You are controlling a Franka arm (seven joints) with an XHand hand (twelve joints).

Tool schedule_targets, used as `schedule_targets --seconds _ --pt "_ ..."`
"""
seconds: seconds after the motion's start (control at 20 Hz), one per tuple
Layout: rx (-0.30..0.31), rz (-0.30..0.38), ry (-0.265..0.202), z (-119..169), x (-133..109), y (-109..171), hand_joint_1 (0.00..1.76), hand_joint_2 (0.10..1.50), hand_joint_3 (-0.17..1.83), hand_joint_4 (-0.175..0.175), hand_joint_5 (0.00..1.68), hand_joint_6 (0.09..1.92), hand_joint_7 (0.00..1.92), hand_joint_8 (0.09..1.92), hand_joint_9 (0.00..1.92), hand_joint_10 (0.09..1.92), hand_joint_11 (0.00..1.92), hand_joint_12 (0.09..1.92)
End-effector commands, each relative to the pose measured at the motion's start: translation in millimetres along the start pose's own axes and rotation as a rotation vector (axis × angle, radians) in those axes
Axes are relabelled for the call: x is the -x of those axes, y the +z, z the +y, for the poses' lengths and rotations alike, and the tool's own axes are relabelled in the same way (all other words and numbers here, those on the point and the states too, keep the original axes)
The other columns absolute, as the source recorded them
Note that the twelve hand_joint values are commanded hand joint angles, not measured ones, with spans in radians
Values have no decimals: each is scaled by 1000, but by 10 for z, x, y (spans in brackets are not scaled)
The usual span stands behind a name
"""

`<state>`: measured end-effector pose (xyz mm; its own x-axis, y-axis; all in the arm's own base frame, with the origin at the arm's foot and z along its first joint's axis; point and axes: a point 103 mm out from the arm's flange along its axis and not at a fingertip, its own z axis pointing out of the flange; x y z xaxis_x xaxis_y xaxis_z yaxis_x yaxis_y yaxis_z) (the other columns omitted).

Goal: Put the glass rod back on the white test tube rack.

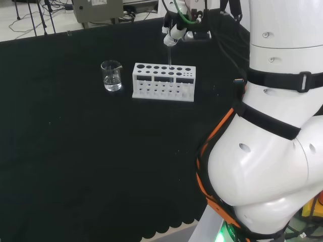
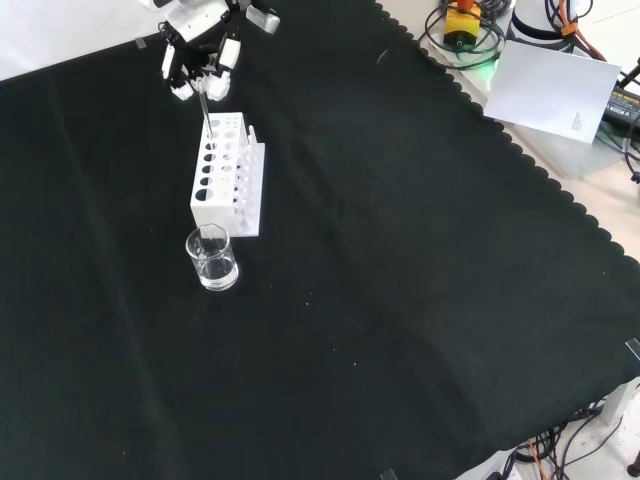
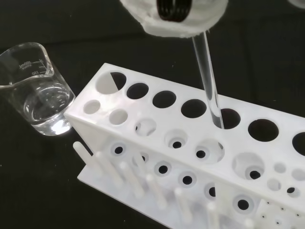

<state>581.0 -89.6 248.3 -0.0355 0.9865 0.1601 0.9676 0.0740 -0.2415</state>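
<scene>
The white test tube rack point(image 1: 163, 83) stands on the black cloth, also seen in the front view point(image 2: 228, 178) and close up in the wrist view point(image 3: 157, 143). My hand point(image 1: 174, 33) hovers just above its far side, fingers curled down around a clear glass rod point(image 1: 170, 63). In the front view the hand point(image 2: 203, 62) holds the rod point(image 2: 205, 108) nearly upright over the rack's far end. In the wrist view the rod point(image 3: 209, 83) runs down from the blurred hand point(image 3: 174, 21), and its lower tip enters one of the large top holes.
A small glass beaker point(image 1: 111, 75) with some clear liquid stands on the cloth just left of the rack in the head view, nearer than the rack in the front view point(image 2: 212, 258). The arm's big white links point(image 1: 272, 126) stand at the head view's right.
</scene>
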Motion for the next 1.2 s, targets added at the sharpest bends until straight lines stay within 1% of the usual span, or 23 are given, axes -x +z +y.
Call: schedule_targets --seconds 0.05,0.45,0.5,0.55,0.7,0.8,0.85,1.05,1.2 --pt "26 3 0 -16 -16 -44 1404 854 -175 -175 723 888 1485 87 1820 476 1854 915" --pt "59 18 -14 -146 -30 -243 1408 848 -175 -175 714 887 1474 87 1835 485 1883 934" --pt "65 21 -26 -158 -32 -256 1407 848 -175 -175 715 887 1474 87 1835 486 1885 935" --pt "69 20 -27 -175 -23 -269 1406 848 -175 -175 715 887 1473 87 1836 486 1887 936" --pt "74 16 -17 -201 -9 -306 1403 848 -175 -175 716 886 1472 87 1837 488 1893 940" --pt "69 6 -7 -149 -58 -294 1398 848 -175 -175 718 886 1470 87 1837 488 1897 942" --pt "76 9 -3 -147 -59 -298 1396 848 -175 -175 720 886 1470 87 1838 489 1898 942" --pt "94 34 -11 -197 10 -316 1395 849 -175 -175 730 886 1467 87 1839 490 1905 943" --pt "87 16 -11 -175 -47 -328 1396 849 -175 -175 741 884 1466 87 1841 491 1911 944"
